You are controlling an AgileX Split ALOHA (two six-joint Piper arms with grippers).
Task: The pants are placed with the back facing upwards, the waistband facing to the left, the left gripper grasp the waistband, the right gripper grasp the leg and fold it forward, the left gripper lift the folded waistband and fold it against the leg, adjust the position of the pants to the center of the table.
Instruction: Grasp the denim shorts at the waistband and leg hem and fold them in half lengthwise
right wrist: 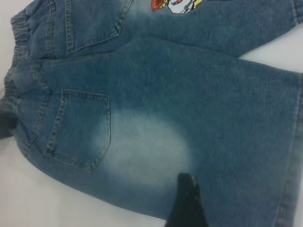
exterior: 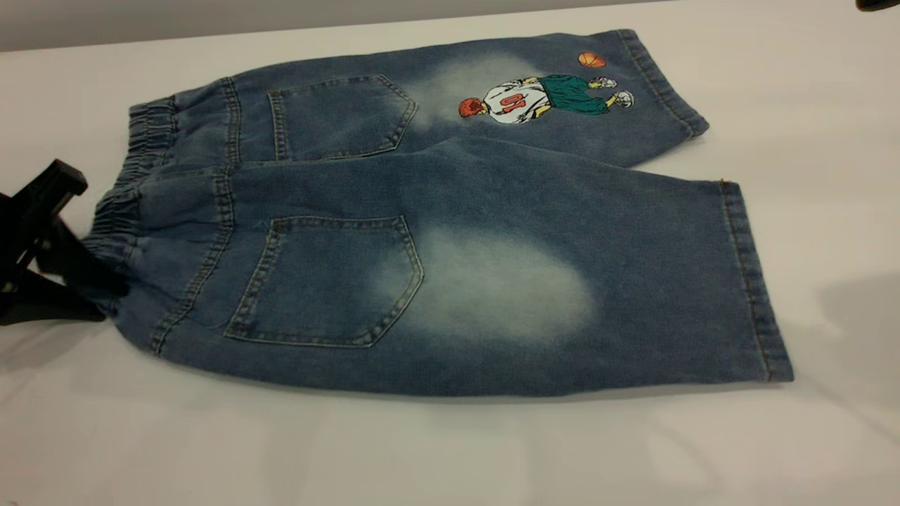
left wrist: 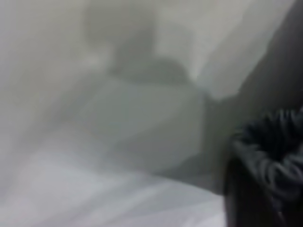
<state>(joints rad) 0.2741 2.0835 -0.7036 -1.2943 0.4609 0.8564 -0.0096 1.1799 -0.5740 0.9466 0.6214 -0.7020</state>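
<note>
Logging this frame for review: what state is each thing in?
pants: flat, unfolded, back pockets up, waistband toward left arm.
waistband: bunched, near corner at left gripper.
left gripper: at waistband's near corner.
right gripper: above near leg, no hold visible.
table: white.

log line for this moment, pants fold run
stage: first grasp | pants: flat, unfolded | left gripper: at waistband | right gripper: above near leg
</note>
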